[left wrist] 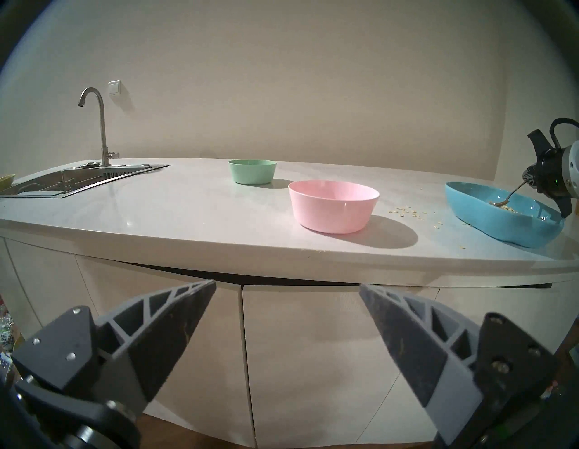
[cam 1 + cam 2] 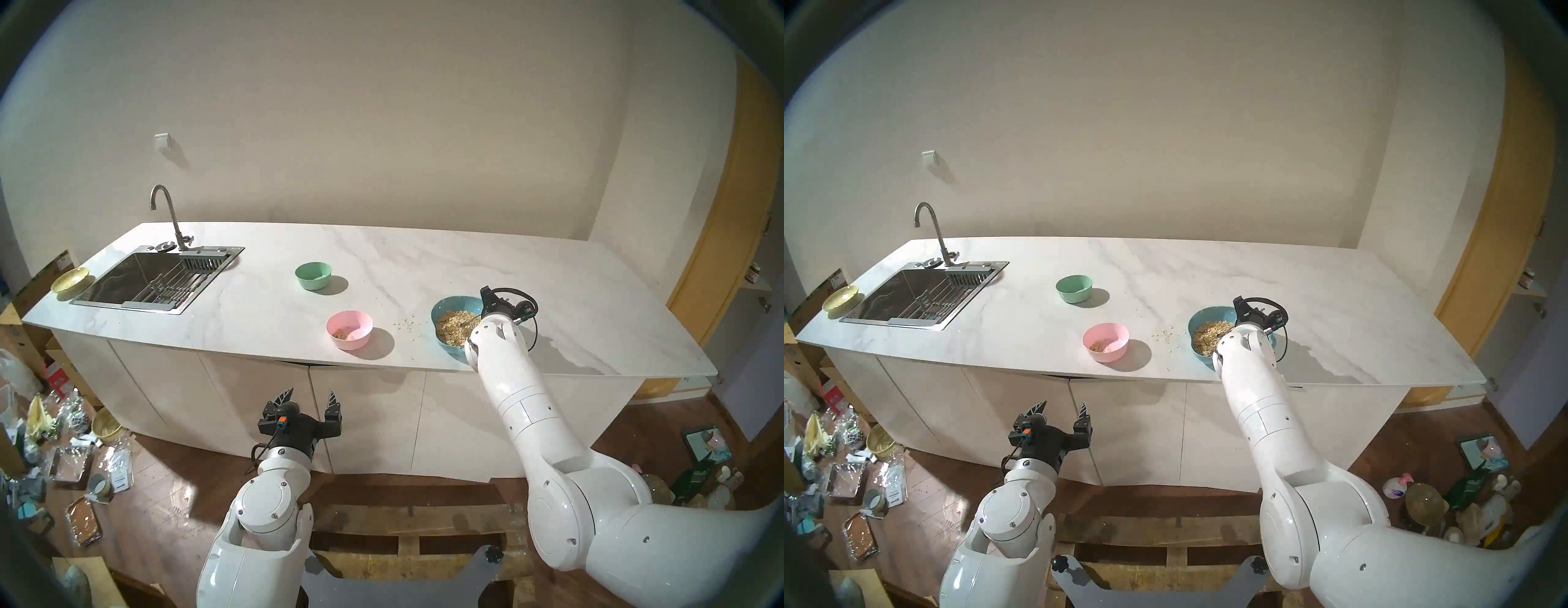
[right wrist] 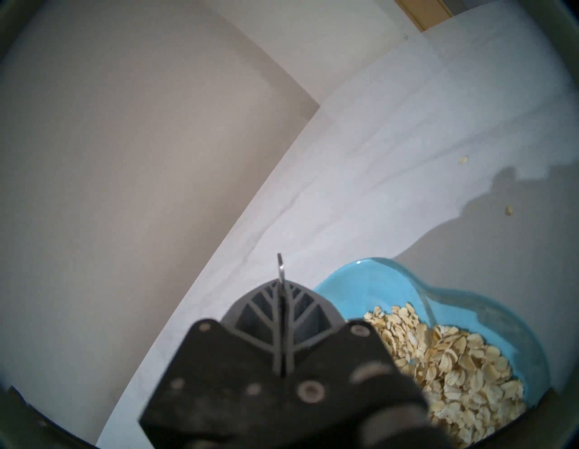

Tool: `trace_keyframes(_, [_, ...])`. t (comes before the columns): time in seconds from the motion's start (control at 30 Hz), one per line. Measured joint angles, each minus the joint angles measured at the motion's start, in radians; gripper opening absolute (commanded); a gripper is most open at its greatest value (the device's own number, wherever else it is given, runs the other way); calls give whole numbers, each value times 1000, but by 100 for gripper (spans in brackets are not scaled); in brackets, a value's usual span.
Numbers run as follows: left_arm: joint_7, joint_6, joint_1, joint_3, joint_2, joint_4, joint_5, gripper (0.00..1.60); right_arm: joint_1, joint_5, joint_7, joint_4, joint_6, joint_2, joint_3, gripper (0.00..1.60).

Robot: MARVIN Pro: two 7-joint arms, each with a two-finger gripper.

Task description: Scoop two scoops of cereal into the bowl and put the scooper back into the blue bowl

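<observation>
The pink bowl [image 2: 349, 329] stands near the counter's front edge with a little cereal [image 2: 343, 335] in its bottom. To its right the blue bowl [image 2: 449, 302] holds a heap of cereal [image 2: 456, 325]. My right gripper [image 3: 281, 287] is over the blue bowl's right side, shut on the handle of the scooper [image 1: 509, 196]. The scooper's head rests in the cereal [image 3: 454, 370], and its handle end [image 3: 279, 266] sticks out past the fingertips. My left gripper [image 2: 312, 397] is open and empty, below the counter's front edge, in front of the pink bowl [image 1: 333, 205].
A mint-green bowl [image 2: 313, 275] stands behind the pink bowl. A sink [image 2: 157, 280] with a faucet [image 2: 169, 212] and a yellow dish [image 2: 70, 281] are at the far left. Spilled flakes [image 2: 407, 326] lie between the pink and blue bowls. Clutter covers the floor on both sides.
</observation>
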Motion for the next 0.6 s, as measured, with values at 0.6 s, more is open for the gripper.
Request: trace_keyframes(0.6, [0,0,0,0,0,0,0,160,128,-60,68,139,-20,56,-94,0])
